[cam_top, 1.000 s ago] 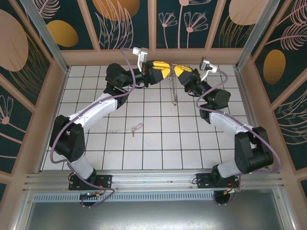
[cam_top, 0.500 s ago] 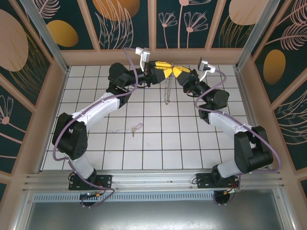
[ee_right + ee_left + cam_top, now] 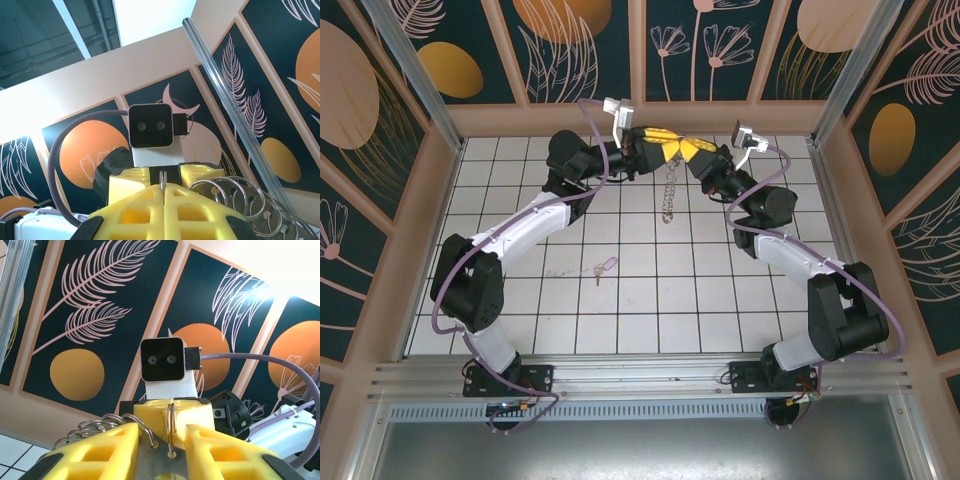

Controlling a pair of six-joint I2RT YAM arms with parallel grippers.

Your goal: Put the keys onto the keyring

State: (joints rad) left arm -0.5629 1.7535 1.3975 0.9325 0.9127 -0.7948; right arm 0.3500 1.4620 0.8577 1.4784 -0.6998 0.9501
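Note:
The key (image 3: pixel 603 267) with its pale lilac tag lies flat on the white tiles, left of centre and far from both grippers. Both grippers meet high above the back of the table. My left gripper (image 3: pixel 668 148) is closing on the keyring's holed metal plate (image 3: pixel 159 460) between its yellow fingers. One split ring (image 3: pixel 171 422) runs through a hole in that plate. My right gripper (image 3: pixel 163 189) is shut on this ring (image 3: pixel 162 177). The rest of the keyring (image 3: pixel 667 195) hangs below as a string of metal rings, and several loose rings (image 3: pixel 235 197) bunch beside the fingers.
Wooden walls with dark leaf panels enclose the tiled floor (image 3: pixel 720 300). An aluminium rail (image 3: pixel 640 375) runs along the near edge by the arm bases. A metal post stands at each far corner.
Both grippers have barely moved. The hanging string of rings has swung left. The key on the tiles has not moved.

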